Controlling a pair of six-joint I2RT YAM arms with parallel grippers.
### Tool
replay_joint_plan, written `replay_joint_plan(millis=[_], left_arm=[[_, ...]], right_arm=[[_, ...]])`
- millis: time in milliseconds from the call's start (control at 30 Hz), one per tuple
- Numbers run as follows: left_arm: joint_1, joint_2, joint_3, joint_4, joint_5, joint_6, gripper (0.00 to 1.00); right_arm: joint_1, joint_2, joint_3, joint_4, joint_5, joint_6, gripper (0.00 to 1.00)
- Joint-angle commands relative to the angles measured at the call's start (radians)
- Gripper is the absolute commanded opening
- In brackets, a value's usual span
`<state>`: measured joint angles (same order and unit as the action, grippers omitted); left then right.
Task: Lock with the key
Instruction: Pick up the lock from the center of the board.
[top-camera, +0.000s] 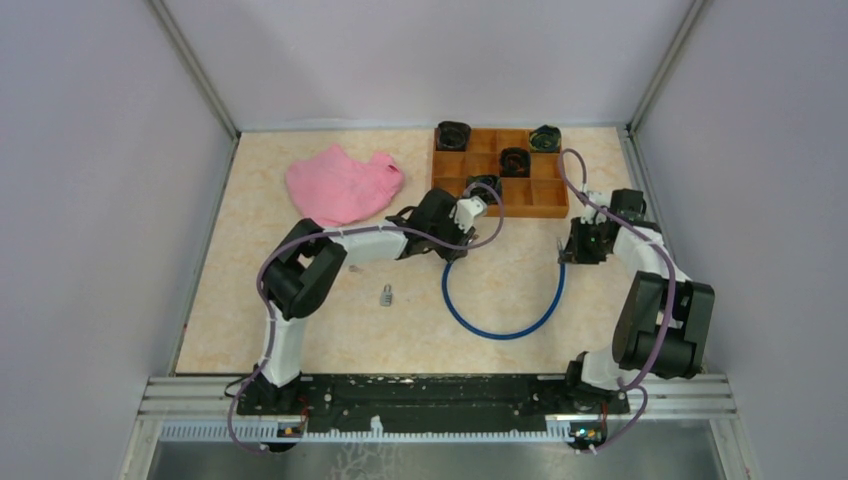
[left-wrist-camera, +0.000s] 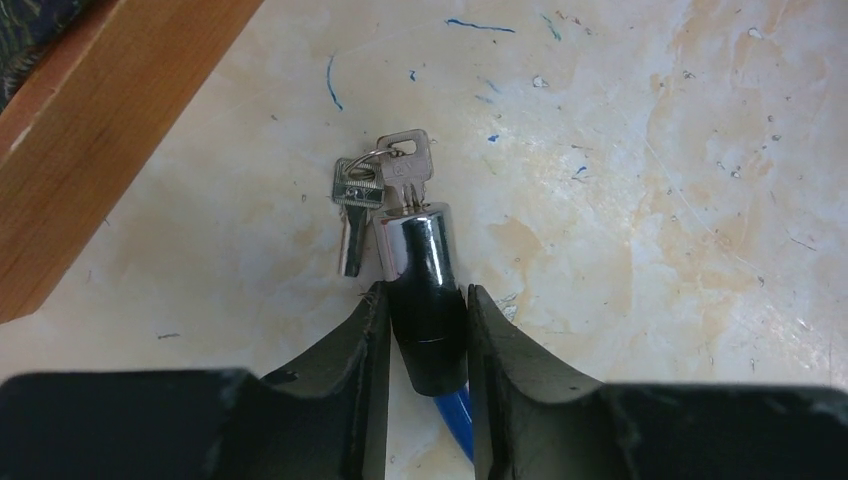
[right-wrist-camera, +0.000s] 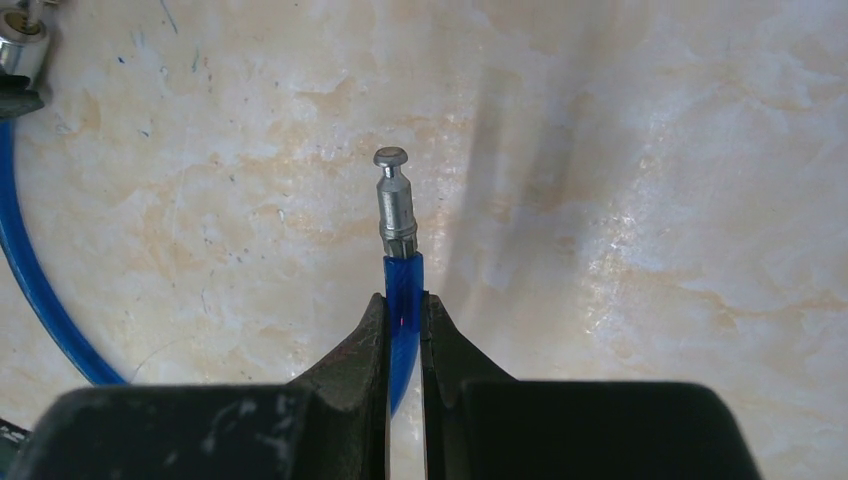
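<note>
Toward the bench's (top-camera: 300, 340) far right corner sits a tray (top-camera: 548, 205). A blue cable (top-camera: 500, 333) loops mid-bench. The left gripper (left-wrist-camera: 427, 292) pinches the lock (left-wrist-camera: 415, 250) beside the tray, key (left-wrist-camera: 405, 165) inserted. The right gripper (right-wrist-camera: 404, 300) pinches the cable behind its pin (right-wrist-camera: 395, 200), apart from the lock.

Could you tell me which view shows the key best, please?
The left wrist view: the key sits close and sharp, inserted in the lock barrel, a second key beside it. In the top external view it is too small to see; the right wrist view shows only the barrel's rim in its corner.
</note>
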<state>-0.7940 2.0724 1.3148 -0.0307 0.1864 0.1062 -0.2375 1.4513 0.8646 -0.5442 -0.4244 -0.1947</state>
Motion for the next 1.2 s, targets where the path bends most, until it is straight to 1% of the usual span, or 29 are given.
replay_joint_plan(millis=[0,67,167,267,333,400,533,633,700,767,867,1033,1100,1167], left_arm=[[-0.006,0.088,-0.097,-0.305,0.005,-0.010,0.29],[-0.005,0.066,-0.092,-0.295,0.004,-0.010,0.25],[0.006,0.043,-0.077,-0.281,0.007,-0.005,0.12],[0.032,0.025,-0.045,-0.282,0.046,-0.014,0.00],[0.055,0.001,-0.041,-0.263,0.076,-0.020,0.00],[0.085,-0.031,-0.047,-0.227,0.138,-0.031,0.00],[0.152,-0.116,-0.087,-0.112,0.259,-0.077,0.00],[0.180,-0.181,-0.118,-0.016,0.291,-0.066,0.00],[0.180,-0.201,-0.123,0.023,0.297,-0.052,0.00],[0.180,-0.203,-0.126,0.057,0.289,-0.060,0.00],[0.179,-0.169,-0.107,0.063,0.244,-0.068,0.00],[0.168,-0.106,-0.081,0.009,0.191,-0.072,0.00],[0.155,-0.084,-0.072,-0.015,0.172,-0.057,0.00],[0.144,-0.065,-0.068,-0.038,0.154,-0.048,0.00]], right_arm=[[0.019,-0.055,0.046,0.015,-0.090,-0.029,0.00],[0.044,-0.055,0.047,0.018,-0.110,-0.032,0.00],[0.105,-0.062,0.045,0.035,-0.114,-0.050,0.00],[0.161,-0.071,0.046,0.065,-0.147,-0.062,0.00],[0.181,-0.072,0.051,0.086,-0.180,-0.058,0.00],[0.198,-0.066,0.056,0.108,-0.214,-0.052,0.00],[0.225,-0.040,0.059,0.166,-0.344,0.005,0.00],[0.277,-0.025,0.071,0.182,-0.413,-0.018,0.00],[0.331,-0.018,0.071,0.217,-0.421,-0.026,0.00],[0.361,-0.005,0.071,0.263,-0.409,-0.007,0.00],[0.368,0.034,0.082,0.304,-0.351,0.023,0.00],[0.365,0.085,0.149,0.209,-0.102,-0.020,0.00],[0.340,0.079,0.147,0.188,-0.060,-0.025,0.00],[0.303,0.072,0.141,0.169,-0.049,-0.006,0.00]])
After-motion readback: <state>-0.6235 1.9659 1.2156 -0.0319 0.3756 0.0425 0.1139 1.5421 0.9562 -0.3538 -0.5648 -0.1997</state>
